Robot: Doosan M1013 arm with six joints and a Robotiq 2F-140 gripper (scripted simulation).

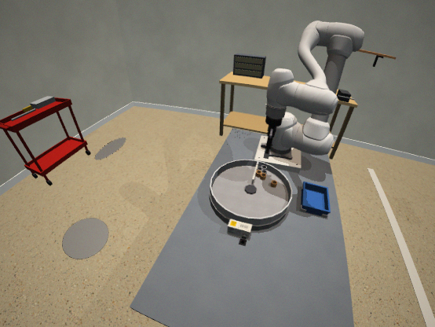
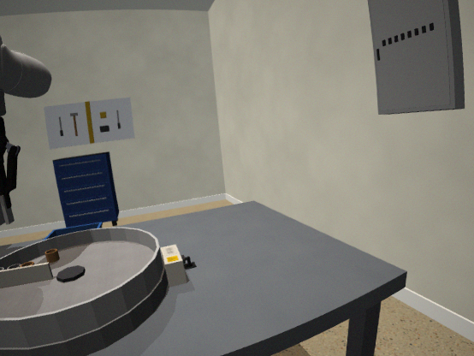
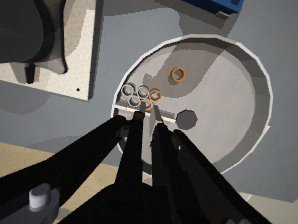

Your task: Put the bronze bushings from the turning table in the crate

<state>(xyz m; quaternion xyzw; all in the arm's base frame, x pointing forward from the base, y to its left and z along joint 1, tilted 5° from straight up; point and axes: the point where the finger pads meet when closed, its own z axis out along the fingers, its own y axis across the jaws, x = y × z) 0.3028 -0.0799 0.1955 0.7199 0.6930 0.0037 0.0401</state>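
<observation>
arm (image 1: 310,96) (image 2: 26,74): raised, bent, upper bend toward 1 o'clock in top view | wrist (image 1: 279,88): above gripper, at its 12 o'clock | gripper (image 1: 267,155) (image 2: 8,221) (image 3: 147,110): hangs toward 6 o'clock, nearly upright; fingers close together, nothing gripped; wrist view, fingers point to 12 o'clock
</observation>
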